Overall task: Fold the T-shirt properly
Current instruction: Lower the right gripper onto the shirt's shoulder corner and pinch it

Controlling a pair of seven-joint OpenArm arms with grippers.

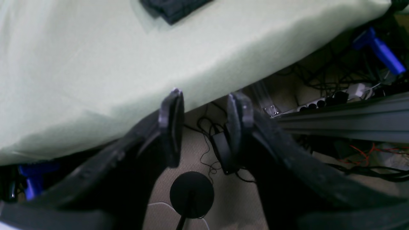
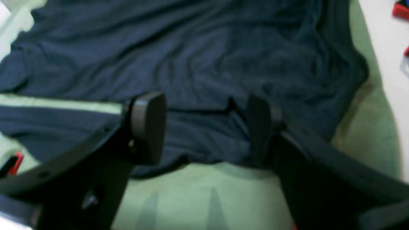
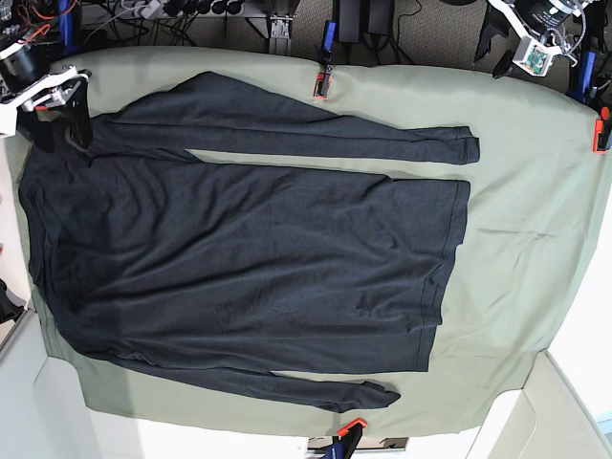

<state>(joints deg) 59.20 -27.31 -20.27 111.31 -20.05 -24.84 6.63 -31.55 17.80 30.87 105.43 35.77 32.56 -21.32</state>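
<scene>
T-shirt (image 3: pixel 249 258) lying spread flat on green sheet (image 3: pixel 516 249), sleeves stretching rightward along far and near sides. Right gripper (image 2: pixel 204 127) hovering over shirt's far-left shoulder, fingers gaping wide, empty. Left gripper (image 1: pixel 204 124) hanging past sheet's far-right edge, fingers parted, gripping nothing.

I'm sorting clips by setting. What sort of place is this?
Likely a robotics lab workbench: a T-shirt lies on a green sheet held by orange clamps, with cables and power strips beneath.
</scene>
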